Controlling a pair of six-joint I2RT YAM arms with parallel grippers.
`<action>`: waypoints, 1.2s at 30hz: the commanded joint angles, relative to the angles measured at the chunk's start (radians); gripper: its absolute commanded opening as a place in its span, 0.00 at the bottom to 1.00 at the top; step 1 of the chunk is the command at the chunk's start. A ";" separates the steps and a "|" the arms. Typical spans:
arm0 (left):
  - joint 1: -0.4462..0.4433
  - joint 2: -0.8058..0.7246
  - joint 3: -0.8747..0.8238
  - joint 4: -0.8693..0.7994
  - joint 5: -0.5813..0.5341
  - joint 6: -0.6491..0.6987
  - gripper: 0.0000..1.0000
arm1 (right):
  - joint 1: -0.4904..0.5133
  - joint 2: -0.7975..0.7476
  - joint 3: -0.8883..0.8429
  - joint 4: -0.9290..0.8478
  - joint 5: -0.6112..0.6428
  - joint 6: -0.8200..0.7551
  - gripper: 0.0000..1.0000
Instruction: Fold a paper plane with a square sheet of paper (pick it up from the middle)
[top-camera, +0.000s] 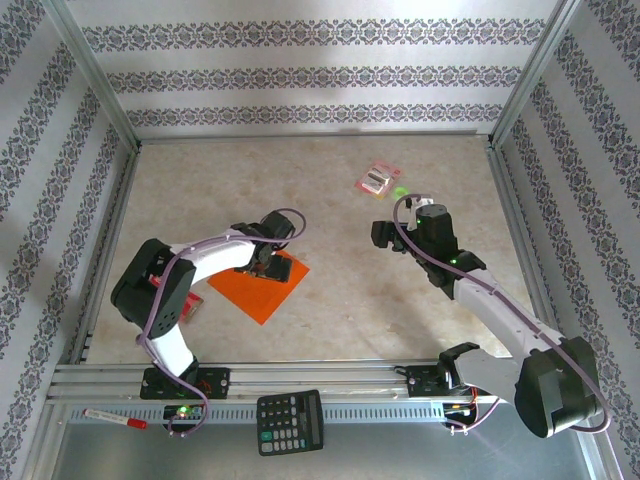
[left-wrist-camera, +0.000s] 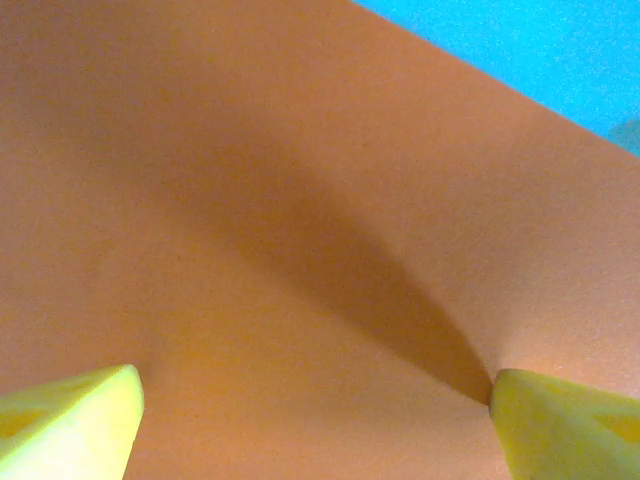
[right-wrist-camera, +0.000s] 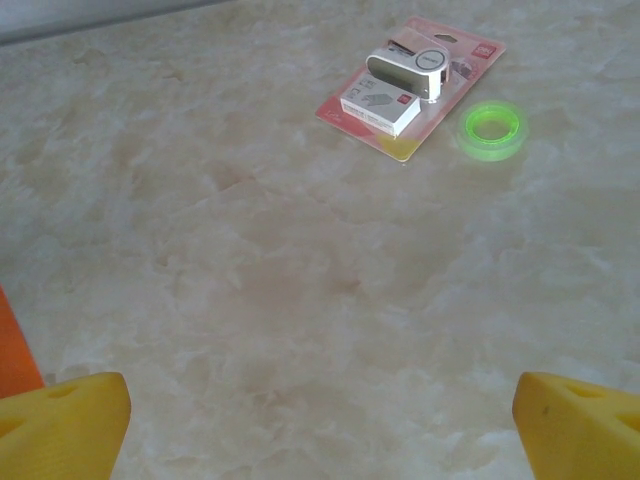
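White-shelled left arm and right arm, black joints, lilac cables, yellow fingers

A lab test cell: aluminium frame, wallpapered panels.

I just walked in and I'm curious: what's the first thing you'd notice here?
The bright orange square sheet of paper jumps out, lying on the table under the open left gripper. Next comes the small pink-red packet with a green ring beside it, farther back, beyond the open right gripper.
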 joint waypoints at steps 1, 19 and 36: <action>-0.041 0.071 0.056 0.057 -0.021 -0.101 0.90 | -0.017 -0.016 -0.018 0.020 -0.038 0.009 0.98; -0.107 0.094 0.315 -0.027 0.093 0.140 0.97 | -0.061 -0.064 -0.034 -0.042 -0.070 0.030 0.98; -0.046 0.346 0.580 -0.378 0.180 0.540 1.00 | -0.088 -0.125 -0.026 -0.116 -0.072 0.029 0.98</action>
